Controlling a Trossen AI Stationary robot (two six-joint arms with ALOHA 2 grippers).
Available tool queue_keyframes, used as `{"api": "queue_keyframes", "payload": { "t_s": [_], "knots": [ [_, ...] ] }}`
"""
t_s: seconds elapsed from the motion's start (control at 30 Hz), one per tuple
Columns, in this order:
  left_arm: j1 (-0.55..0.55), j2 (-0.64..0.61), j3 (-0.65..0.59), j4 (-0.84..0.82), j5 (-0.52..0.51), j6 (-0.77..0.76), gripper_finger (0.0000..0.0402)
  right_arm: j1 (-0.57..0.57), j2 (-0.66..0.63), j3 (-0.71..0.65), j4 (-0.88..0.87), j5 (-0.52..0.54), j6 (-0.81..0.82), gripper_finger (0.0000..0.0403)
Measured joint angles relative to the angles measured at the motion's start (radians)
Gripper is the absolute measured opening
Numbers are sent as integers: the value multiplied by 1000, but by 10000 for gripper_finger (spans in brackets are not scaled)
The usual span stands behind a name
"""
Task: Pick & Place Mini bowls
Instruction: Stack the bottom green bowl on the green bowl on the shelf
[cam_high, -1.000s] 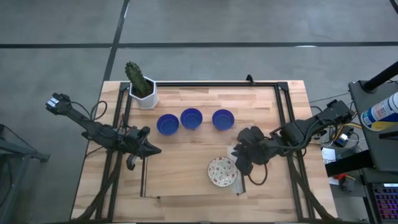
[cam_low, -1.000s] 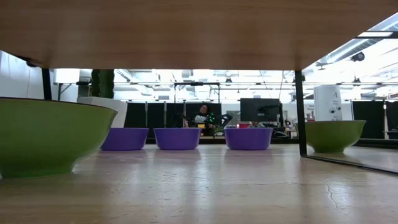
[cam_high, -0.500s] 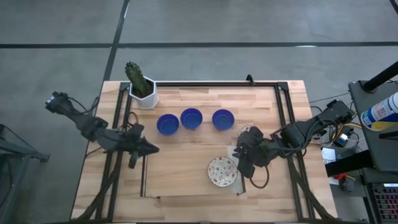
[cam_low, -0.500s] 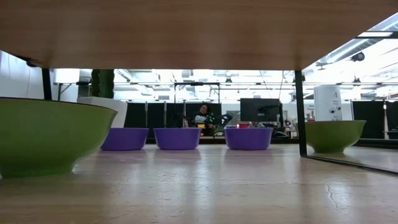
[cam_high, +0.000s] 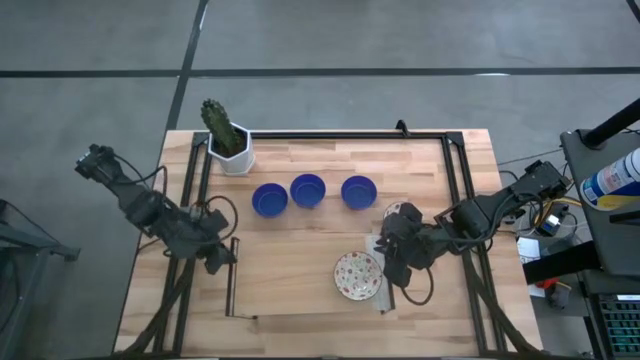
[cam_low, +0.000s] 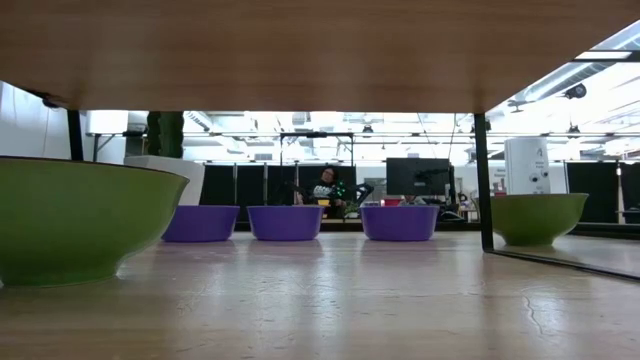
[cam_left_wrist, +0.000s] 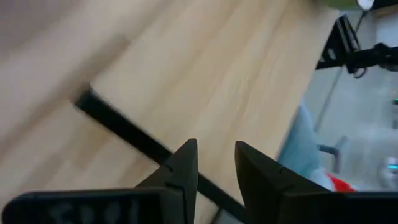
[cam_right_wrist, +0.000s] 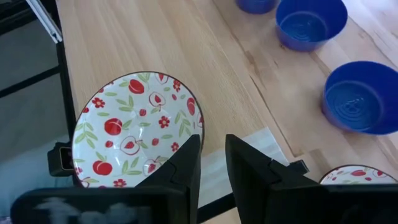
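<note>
The right gripper (cam_right_wrist: 211, 158) had narrowed its fingers to a small gap with nothing between them, and it hung just beside the patterned bowl (cam_right_wrist: 134, 127), so a grasp on the rim seemed near. The left gripper (cam_left_wrist: 214, 165) had drawn back toward the table's left edge, slightly open and empty. Three blue bowls (cam_high: 307, 190) stood in a row well beyond both.

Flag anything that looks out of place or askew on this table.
Nothing looks spilled or damaged. Three blue mini bowls stand upright in a row. One patterned mini bowl sits apart near the front edge, partly over a pale sheet. A second patterned bowl shows only in part beside the right gripper.
</note>
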Motion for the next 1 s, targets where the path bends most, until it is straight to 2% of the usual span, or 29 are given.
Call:
{"api": "queue_keyframes", "payload": {
  "t_s": [0.2, 0.4, 0.5, 0.8, 1.0],
  "knots": [
    [-47, 0, 11, 11, 27, -115, 101, 0, 0, 0, 0, 0, -13, 80],
    [-117, 18, 13, -95, 90, -290, 101, 12, 0, -2, 0, -3, -13, 73],
    [-160, 29, 13, -99, 114, -361, 101, 18, 0, -3, 0, -3, -13, 68],
    [-236, 97, 13, -201, 112, -503, 101, 31, 0, -4, 0, -3, -11, 77],
    [-262, 182, 8, -196, 101, -537, 101, 39, 0, -4, 0, -3, -12, 77]
  ]
}}
